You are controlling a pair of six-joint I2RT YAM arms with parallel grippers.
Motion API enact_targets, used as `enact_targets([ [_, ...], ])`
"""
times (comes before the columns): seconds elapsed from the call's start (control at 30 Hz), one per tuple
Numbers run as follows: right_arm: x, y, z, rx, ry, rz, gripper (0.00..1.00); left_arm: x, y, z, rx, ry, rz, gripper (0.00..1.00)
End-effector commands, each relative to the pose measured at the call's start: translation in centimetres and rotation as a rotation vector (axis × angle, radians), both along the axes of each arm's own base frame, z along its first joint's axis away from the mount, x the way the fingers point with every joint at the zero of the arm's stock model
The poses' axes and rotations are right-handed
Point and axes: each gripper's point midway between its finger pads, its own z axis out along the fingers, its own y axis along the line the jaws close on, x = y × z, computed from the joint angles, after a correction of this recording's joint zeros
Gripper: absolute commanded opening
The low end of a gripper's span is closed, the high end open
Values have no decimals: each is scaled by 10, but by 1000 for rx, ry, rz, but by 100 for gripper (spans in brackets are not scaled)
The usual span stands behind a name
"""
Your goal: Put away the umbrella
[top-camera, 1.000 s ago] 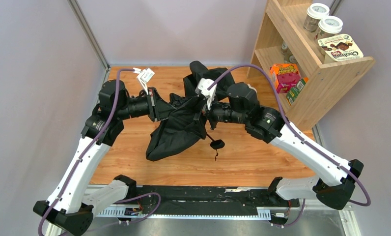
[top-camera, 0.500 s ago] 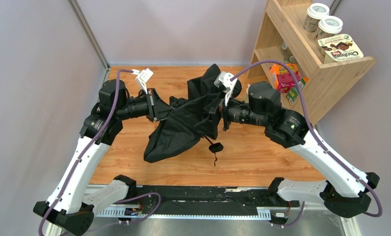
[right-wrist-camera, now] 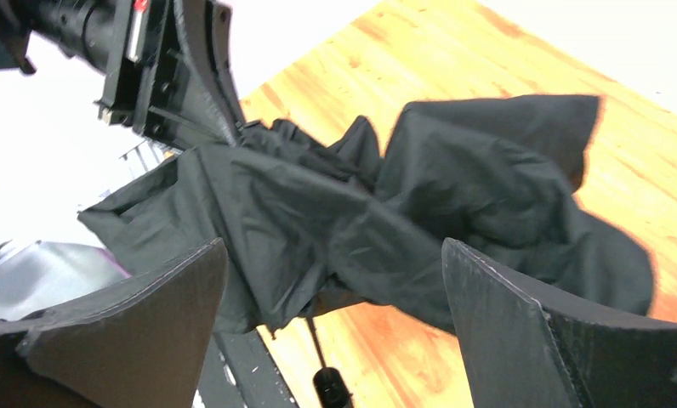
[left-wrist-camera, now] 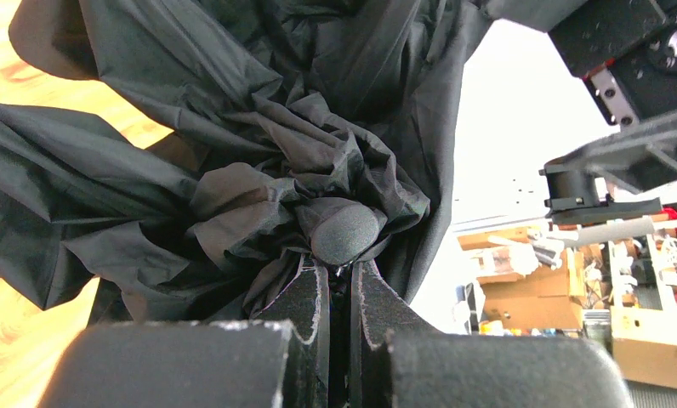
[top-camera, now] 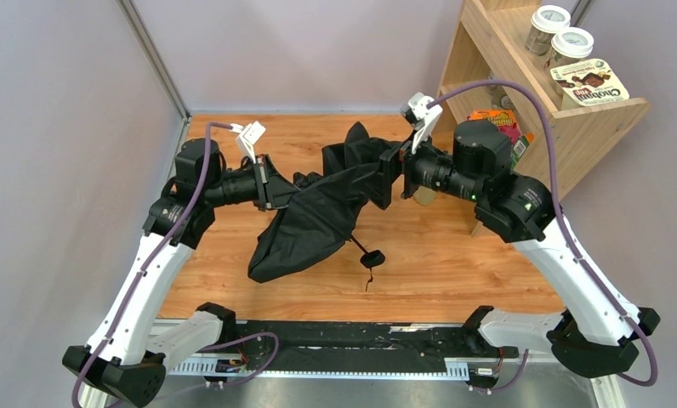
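The left tool [left-wrist-camera: 339, 280] is clamped on the tip of the black matte-fabric folding umbrella [top-camera: 318, 217], held slack above the mid wooden worktop [top-camera: 437, 263]. The right tool [top-camera: 389, 177] stands apart at the canopy's far-right edge. Gathering the fabric is judged in hand; next, loose folds need pressing inward.

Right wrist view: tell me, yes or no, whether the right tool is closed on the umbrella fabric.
No. The right tool stands wide open, the umbrella lying beyond its fingers with nothing clamped.
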Motion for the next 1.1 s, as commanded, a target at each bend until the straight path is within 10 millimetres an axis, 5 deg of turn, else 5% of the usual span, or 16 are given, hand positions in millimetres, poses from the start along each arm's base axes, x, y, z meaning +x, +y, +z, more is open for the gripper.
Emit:
enact_targets([
  [0.0, 10, -25, 28, 41, -47, -97, 100, -9, -4, 26, -58, -117, -70, 0],
  [0.13, 25, -30, 40, 95, 21, -88, 93, -11, 2, 18, 7, -155, -79, 0],
  [0.3, 36, -8, 33, 38, 105, -14, 59, -10, 3, 14, 36, -171, -80, 0],
  [0.43, 39, 9, 8, 33, 169, 26, 32, -12, 1, 22, 10, -193, -94, 0],
  [0.53, 42, 23, -22, 15, 210, 24, 33, -15, -1, 30, -17, -217, -114, 0],
  [0.63, 33, 48, -29, 45, 250, 98, 23, -19, -2, 34, -36, -234, -129, 0],
  [0.87, -52, 132, -25, 198, 437, 493, 21, -24, -5, 42, -79, -274, -164, 0],
  [0.97, -68, 135, -33, 184, 491, 548, 24, -31, -3, 45, -85, -314, -181, 0],
  [1.07, -61, 116, -26, 137, 399, 463, 36, -33, -2, 45, -75, -338, -180, 0],
])
